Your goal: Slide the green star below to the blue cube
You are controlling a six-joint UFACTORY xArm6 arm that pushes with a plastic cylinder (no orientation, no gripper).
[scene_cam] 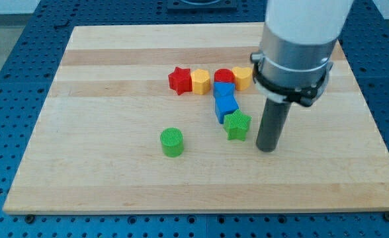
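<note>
The green star (237, 125) lies near the board's middle, touching the lower right of a blue cube (225, 108). A second blue block (223, 89) sits just above that cube. My tip (267, 148) rests on the board to the right of the green star and slightly lower, a small gap apart from it.
A row at the view's top holds a red star (178, 80), a yellow block (200, 81), a red block (223, 75) and a yellow block (243, 77). A green cylinder (172, 141) stands at the lower left. The wooden board (82, 165) lies on a blue perforated table.
</note>
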